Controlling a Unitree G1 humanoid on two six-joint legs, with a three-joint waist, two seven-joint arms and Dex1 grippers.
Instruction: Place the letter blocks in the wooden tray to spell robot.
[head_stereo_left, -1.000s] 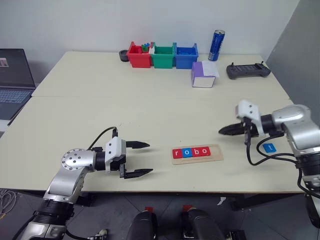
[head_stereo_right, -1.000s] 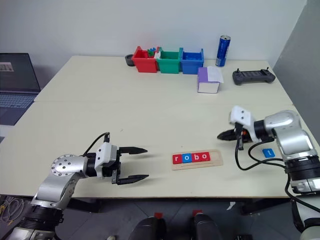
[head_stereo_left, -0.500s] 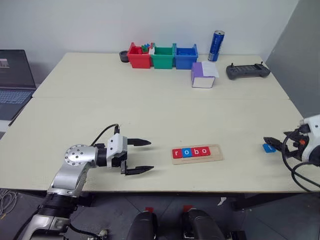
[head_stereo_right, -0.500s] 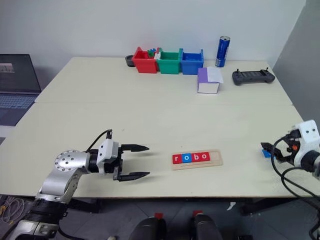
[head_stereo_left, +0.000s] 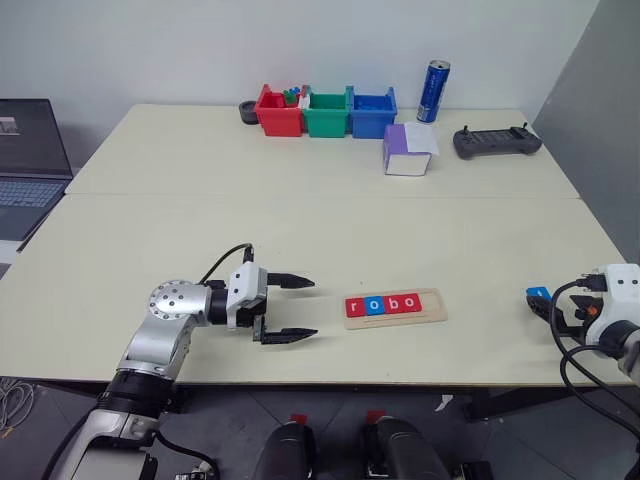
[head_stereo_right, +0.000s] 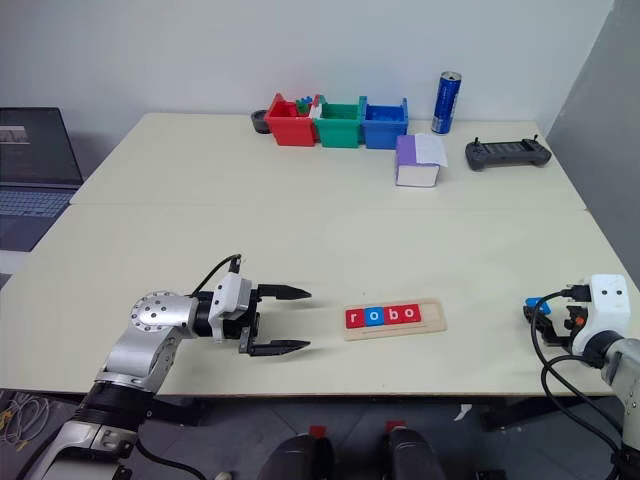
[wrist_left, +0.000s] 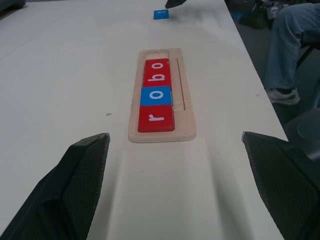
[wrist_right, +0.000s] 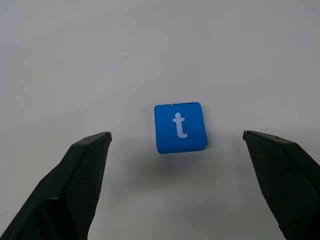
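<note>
With the right tool (wrist_right: 175, 187) spread wide and empty over the blue t block (wrist_right: 180, 127) near the worktop's right edge, it should drop squarely astride it before closing, then fill the wooden tray (head_stereo_left: 394, 307)'s last slot.

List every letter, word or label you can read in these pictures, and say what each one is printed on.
"r" on a red block in the wooden tray.
"o" on the blue block next to it.
"b" on a red block.
"o" on the last red block.
"t" on the loose blue block on the table.
Print on the blue can: too small to read.
</note>
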